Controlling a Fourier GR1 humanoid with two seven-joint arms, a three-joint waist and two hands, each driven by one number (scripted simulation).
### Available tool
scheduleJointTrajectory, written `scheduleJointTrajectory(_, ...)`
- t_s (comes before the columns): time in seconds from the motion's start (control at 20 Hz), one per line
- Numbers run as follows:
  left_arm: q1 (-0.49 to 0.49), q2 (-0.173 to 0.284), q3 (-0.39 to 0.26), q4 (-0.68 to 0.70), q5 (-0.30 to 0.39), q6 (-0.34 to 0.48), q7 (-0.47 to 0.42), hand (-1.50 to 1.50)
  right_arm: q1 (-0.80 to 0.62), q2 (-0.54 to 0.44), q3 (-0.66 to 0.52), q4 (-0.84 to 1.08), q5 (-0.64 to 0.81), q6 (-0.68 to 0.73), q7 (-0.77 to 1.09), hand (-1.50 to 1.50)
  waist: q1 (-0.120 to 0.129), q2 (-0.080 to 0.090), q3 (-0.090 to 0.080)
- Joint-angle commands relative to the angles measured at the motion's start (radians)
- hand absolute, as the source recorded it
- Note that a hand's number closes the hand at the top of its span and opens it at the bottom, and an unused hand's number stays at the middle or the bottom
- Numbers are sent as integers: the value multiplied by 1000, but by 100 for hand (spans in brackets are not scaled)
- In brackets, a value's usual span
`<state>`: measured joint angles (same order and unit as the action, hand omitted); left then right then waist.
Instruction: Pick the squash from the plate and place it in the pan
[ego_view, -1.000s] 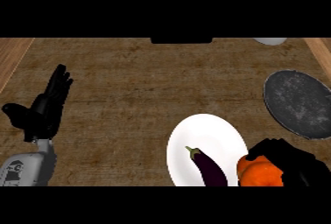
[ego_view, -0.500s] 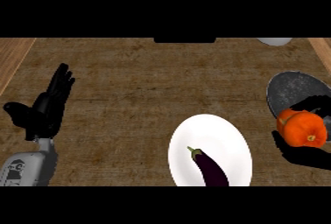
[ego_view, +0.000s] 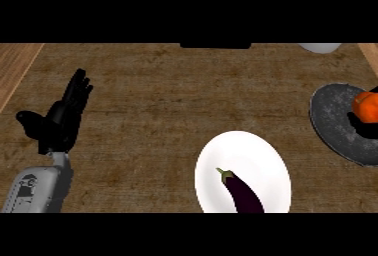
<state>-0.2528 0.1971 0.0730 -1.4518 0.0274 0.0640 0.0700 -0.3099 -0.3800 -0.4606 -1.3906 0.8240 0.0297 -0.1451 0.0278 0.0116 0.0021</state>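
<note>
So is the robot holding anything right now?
The left robot hand holds nothing. The orange squash is over the pan, but what grips it is cut off at the edge.

Orange squash (ego_view: 367, 105) over grey pan (ego_view: 334, 120)

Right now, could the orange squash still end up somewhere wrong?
Maybe. The squash hangs over the pan at the picture's right edge, near the pan's far side, so it might land on the rim or roll out when let go. The right hand is mostly out of view, so its hold is hard to judge.
</note>
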Motion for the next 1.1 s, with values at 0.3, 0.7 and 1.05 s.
scheduleJointTrajectory(0.3,-15,-16,-28,-29,-21,9,36,0,-250,-174,-117,724,5,-281,-329,150,24,8,3)
scheduleJointTrajectory(0.7,-32,10,8,-21,18,-27,20,0,-325,-181,-130,1008,-47,-21,-306,-150,44,17,5)
scheduleJointTrajectory(1.05,-27,-10,-12,-24,-16,0,21,0,-373,-219,-165,1124,-76,-55,-479,-150,25,10,4)
